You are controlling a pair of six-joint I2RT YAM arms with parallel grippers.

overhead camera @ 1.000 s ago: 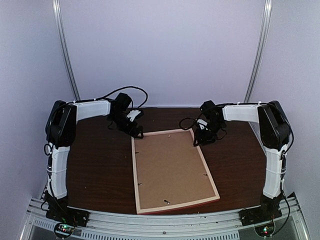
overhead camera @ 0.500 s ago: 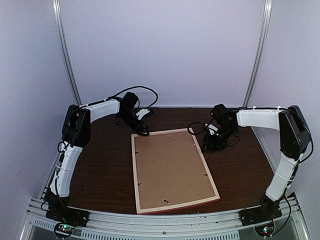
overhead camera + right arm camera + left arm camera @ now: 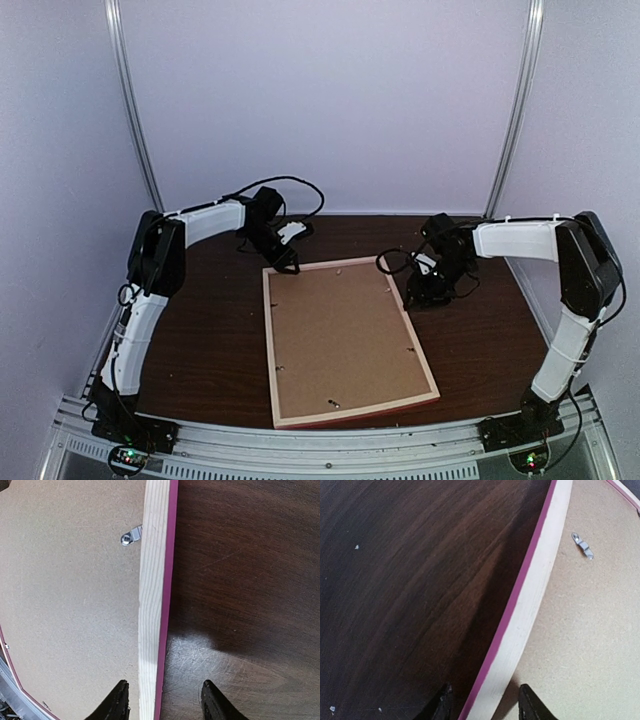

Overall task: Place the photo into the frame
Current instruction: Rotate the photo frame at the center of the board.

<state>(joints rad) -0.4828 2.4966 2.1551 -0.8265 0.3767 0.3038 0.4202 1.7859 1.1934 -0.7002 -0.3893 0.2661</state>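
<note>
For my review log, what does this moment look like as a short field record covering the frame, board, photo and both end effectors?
frame: flat on the table, pale wood back up, pink showing along its outer edge
backing board: sits inside the frame, small metal tabs on it
photo: not in view
left end effector: astride the frame's far bar near the left corner, contact unclear
right end effector: open, astride the right bar near the far corner, gap showing
task state: photo placement cannot be confirmed
</note>
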